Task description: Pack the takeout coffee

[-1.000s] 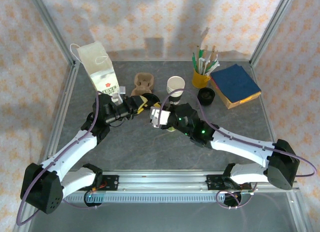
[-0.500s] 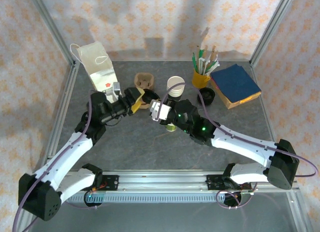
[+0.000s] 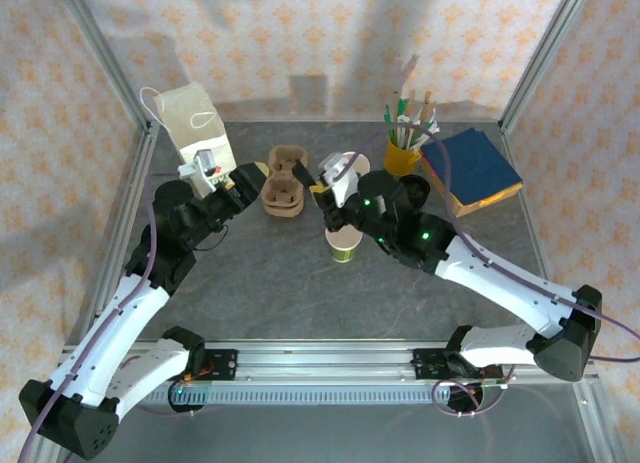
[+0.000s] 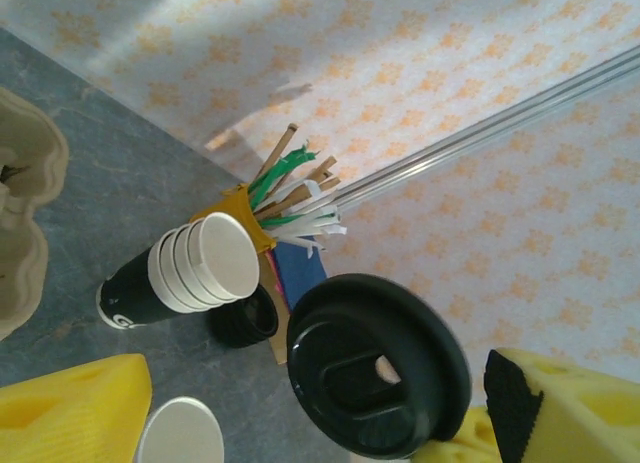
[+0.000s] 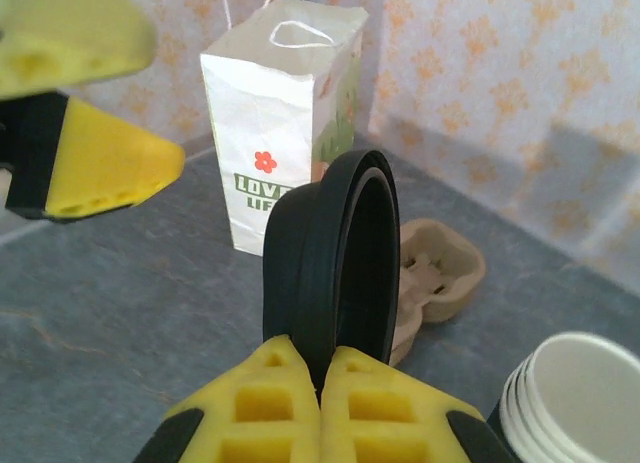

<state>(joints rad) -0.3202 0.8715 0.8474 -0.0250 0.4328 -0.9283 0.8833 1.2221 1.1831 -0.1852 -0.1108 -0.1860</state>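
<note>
Takeout coffee [image 3: 343, 245] seemingly beside right tool [image 5: 318, 355]

Smooth black plastic with a dull sheen on the lid [image 5: 335, 253]. Matt yellow plastic, moulded with small pockets, on the right gripper [image 5: 320, 358]. Smooth, pale greenish paper on the open cup [image 3: 343, 245]. Creased matt white paper, printed, on the bag [image 5: 285, 113]. Rough tan moulded pulp on the cup carrier [image 5: 440, 273]. Grey, matt, stone-like mottling across the table [image 3: 300, 303]. Brushed bare metal along the frame rails [image 3: 330, 358]. Bare wood and thin plastic among the sticks and straws [image 4: 290, 183].
</note>
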